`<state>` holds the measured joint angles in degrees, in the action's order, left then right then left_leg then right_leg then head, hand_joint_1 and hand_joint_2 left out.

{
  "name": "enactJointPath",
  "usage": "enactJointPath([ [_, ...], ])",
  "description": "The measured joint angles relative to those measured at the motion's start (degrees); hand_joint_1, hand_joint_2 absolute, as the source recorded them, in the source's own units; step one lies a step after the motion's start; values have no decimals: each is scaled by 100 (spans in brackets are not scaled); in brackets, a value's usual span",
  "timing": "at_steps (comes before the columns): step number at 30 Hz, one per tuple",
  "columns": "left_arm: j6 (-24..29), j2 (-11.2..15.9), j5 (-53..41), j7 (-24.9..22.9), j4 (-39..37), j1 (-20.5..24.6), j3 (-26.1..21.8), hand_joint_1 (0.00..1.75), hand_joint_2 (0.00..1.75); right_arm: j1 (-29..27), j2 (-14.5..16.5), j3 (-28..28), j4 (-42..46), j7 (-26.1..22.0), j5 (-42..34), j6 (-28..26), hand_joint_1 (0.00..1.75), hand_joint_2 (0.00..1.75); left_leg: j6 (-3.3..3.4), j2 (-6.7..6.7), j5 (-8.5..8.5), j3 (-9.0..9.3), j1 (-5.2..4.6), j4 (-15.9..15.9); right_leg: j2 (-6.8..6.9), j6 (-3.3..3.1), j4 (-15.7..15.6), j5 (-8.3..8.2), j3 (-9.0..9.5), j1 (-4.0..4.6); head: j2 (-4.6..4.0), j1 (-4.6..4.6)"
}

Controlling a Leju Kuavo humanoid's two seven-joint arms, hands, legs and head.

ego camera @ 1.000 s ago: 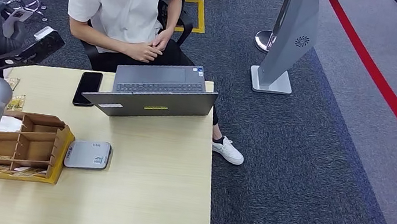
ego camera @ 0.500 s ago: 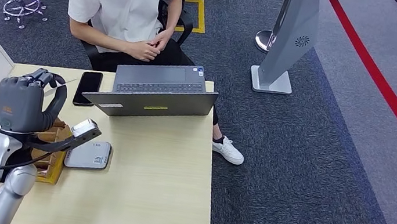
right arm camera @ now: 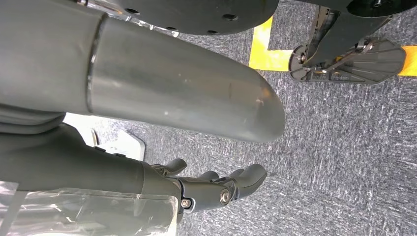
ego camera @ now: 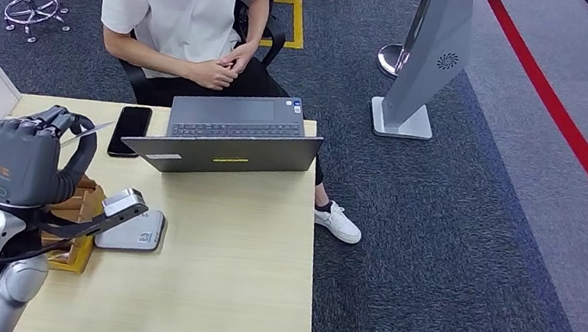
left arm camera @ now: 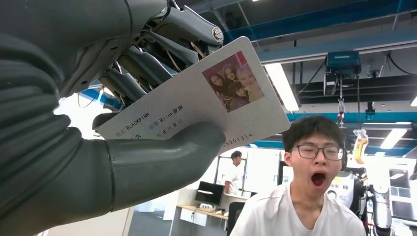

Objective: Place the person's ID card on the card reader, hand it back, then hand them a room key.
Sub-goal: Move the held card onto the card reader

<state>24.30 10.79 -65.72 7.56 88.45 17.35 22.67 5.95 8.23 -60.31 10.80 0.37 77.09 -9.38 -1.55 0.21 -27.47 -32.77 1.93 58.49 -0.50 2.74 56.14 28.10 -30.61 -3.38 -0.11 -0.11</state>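
Since half a second ago, left hand (ego camera: 33,160) has eased slightly nearer, pinching the ID card (left arm camera: 196,101) above the organizer (ego camera: 77,218), card reader (ego camera: 134,230) just beside. Right hand (right arm camera: 216,189) hangs, apparently empty, fingers loosely apart.

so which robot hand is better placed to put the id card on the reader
Left. The left robot hand already pinches the ID card and is raised over the desk beside the card reader. The right robot hand holds nothing and hangs down over the carpet.
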Motion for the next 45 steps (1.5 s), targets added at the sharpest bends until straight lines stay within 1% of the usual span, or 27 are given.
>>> enactJointPath([
  [9, 15, 11, 8, 4, 42, -47, 17, 175, 175, -1, -6, -17, 0, 0, -38, -9, 0, 0, 0, 0, 0, 0, 0, 0, 0, 0, 0, 0, 1, 0, 0, -1],
  [16, 47, 47, -70, 84, 287, -421, 102, 175, 175, -1, -8, -105, 0, 13, -115, -91, 0, 0, 0, 1, -1, -1, 0, 0, 0, 0, 0, 1, 0, 0, 0, 0],
  [18, -123, 76, -96, -10, 337, -550, 133, 175, 175, -1, -8, -135, 0, 31, -124, -121, 0, 0, 0, 1, -1, -1, 0, 0, 0, 1, 0, 2, -2, 0, 0, -1],
  [19, -394, 86, -99, -171, 335, -594, 146, 175, 175, -1, -8, -143, 0, 39, -112, -116, 0, 0, 0, 0, -1, 0, 0, 0, 1, 1, -1, 2, -3, 0, 0, -1],
  [21, -1115, 85, -80, -531, 134, -605, 165, 175, 175, 1, -8, -148, 0, 51, -61, -93, 0, 0, 0, -1, -1, 0, 0, 0, 3, 1, -1, 3, -3, 0, 0, 0],
  [22, -1374, 73, -62, -618, -74, -582, 171, 175, 175, 2, -9, -148, 0, 52, -35, -85, 0, 0, -1, -1, 0, 1, 0, 0, 3, 0, -1, 2, -3, 0, 0, -1],
  [23, -1487, 53, -45, -616, -347, -547, 184, 175, 175, 2, -10, -148, 1, 52, -15, -83, 0, 0, -2, 0, 1, 1, 1, -1, 2, 0, -1, 0, -4, 0, -1, -2],
  [26, -1494, -24, -25, -541, -1101, -466, 219, 175, 175, 0, -15, -148, 2, 54, 20, -84, 0, 0, -2, 2, 7, 1, 1, 0, -1, -2, -1, -4, -4, 1, -1, -2],
  [30, -1648, -69, -7, -636, -1555, -417, 235, 175, 175, 0, -17, -148, 1, 55, 26, -86, 0, 0, 0, 2, 7, 0, 1, 0, -3, 0, -1, -4, -3, 0, 0, -2],
  [36, -1731, -78, 8, -689, -1863, -390, 268, 175, 175, 0, -19, -148, 2, 55, 26, -87, 0, 0, -1, 1, 5, -1, 1, 0, -2, -2, -1, -2, -5, 1, 0, -3],
  [45, -1733, -80, 8, -695, -1998, -379, 297, 175, 175, 0, -20, -148, 1, 55, 26, -87, 0, 0, -1, 1, 5, 0, 1, 0, -1, -1, -1, -3, -3, 1, 0, -2],
])
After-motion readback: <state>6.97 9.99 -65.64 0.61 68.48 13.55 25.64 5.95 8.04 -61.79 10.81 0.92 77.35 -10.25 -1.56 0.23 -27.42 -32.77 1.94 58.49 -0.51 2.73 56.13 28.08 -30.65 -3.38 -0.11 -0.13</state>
